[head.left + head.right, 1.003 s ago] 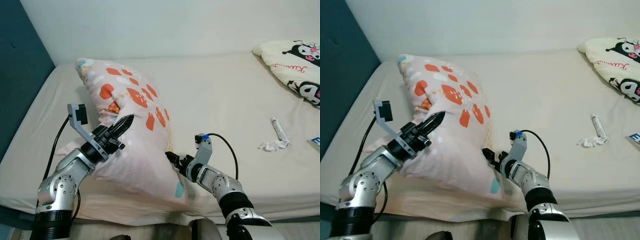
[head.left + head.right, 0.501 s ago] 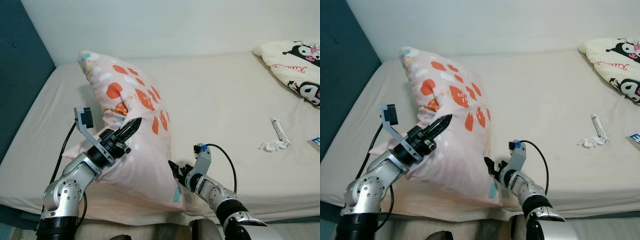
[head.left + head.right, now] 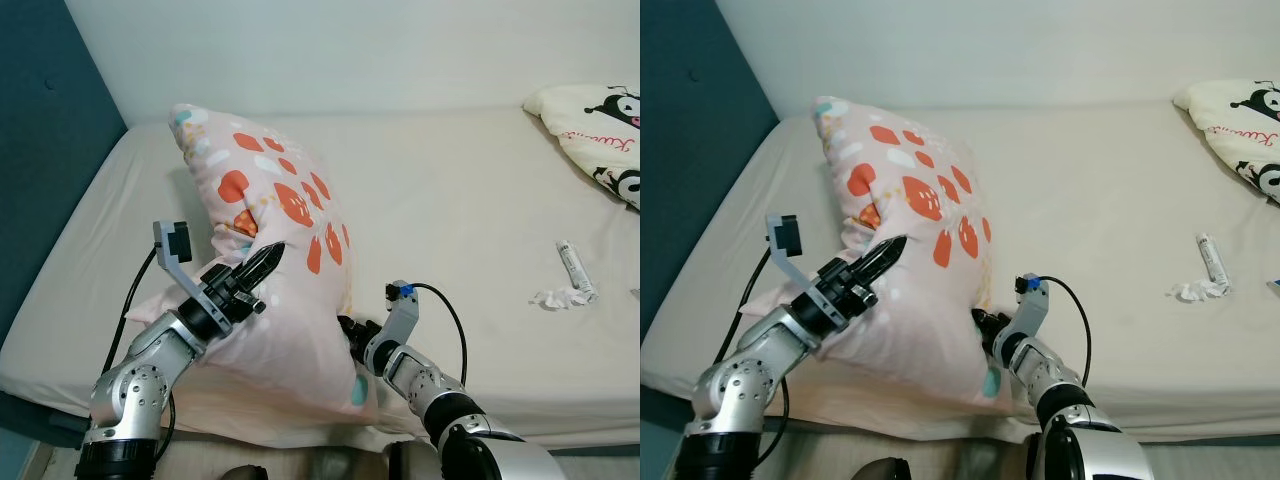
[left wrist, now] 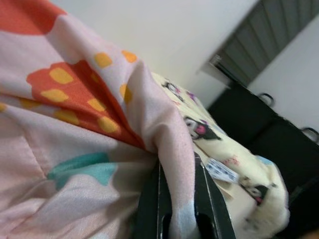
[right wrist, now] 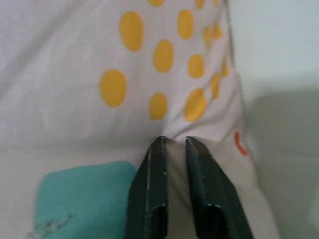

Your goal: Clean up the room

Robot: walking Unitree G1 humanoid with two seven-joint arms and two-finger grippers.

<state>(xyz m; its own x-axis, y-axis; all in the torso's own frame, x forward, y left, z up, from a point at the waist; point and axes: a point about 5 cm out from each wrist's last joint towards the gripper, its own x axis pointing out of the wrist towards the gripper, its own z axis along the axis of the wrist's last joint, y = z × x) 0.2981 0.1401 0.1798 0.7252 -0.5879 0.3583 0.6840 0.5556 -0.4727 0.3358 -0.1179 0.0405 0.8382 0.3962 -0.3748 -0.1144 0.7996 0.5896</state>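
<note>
A: Pale pink pillow with orange and teal blotches (image 3: 270,270) stands propped on the near-left part of the cream-sheeted bed (image 3: 450,200), top corner toward the wall; since a second ago it is lifted steeper and more upright.

B: Left gripper (image 3: 268,262): forearm angled up from the bed's edge, black fingers nearly closed, pinching a fold of pillow fabric at mid-height; arm has shifted sideways with it. Right gripper (image 3: 348,330): elbow bent low, fingers clamped narrow on the pillow's lower right edge, beside the teal patch; it has pushed in closer.

A: Outward: white tube (image 3: 573,264) and crumpled tissue (image 3: 556,297) lie close together at right; cartoon-print cushion (image 3: 590,130) at far right corner; dark teal wall (image 3: 40,170) left.
</note>
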